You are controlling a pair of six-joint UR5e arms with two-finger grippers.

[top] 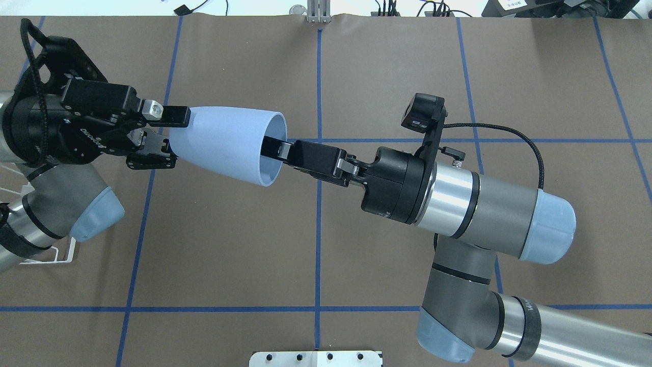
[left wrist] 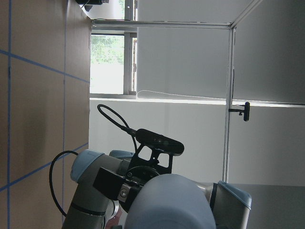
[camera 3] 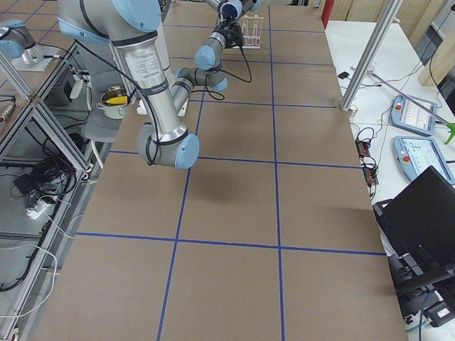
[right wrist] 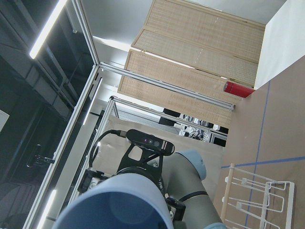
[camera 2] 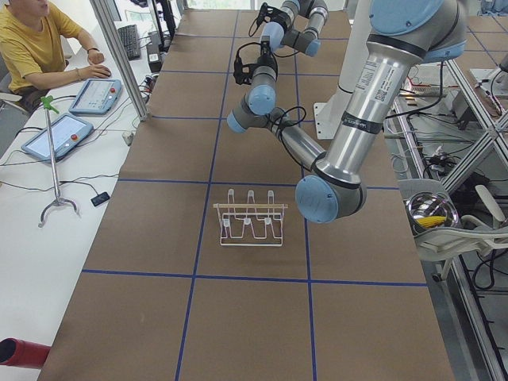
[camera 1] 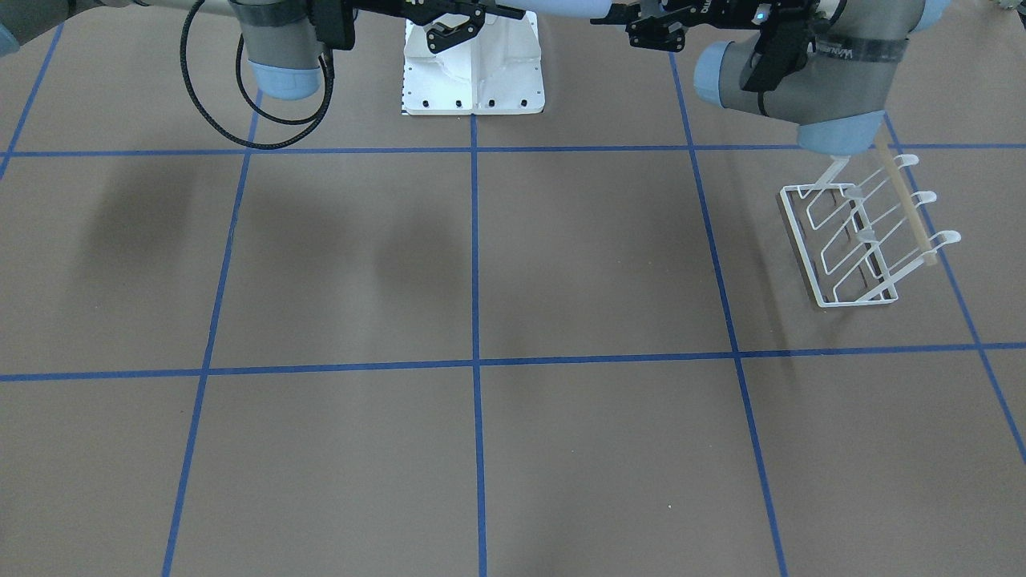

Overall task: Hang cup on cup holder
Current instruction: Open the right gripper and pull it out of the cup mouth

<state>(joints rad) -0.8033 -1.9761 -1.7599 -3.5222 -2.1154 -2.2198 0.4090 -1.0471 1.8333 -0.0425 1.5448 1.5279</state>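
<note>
Holding the cup (top: 229, 145) in mid-air over the desk (top: 229, 244), the left gripper (top: 179, 135) had its fingers (top: 170, 115) clamped on the narrow rounded base. The cup lay roughly horizontal, mouth pointing toward the right arm and tilted slightly down in the overhead view.

The right gripper (top: 275, 149) was at the mouth. One finger reached inside the rim and the other was hidden by the cup wall, so I couldn't tell whether it was pinching the wall or loose.

Both wrist cameras showed a large part of the blue cup at the bottom edge.

The cup holder (camera 1: 864, 236) stood on the desk on the robot's left, partly under the left arm's elbow, well apart from the cup. Its white prongs slanted up, with the wooden rod (camera 1: 906, 210) across them near the curved tips. Nothing hung on it.
</note>
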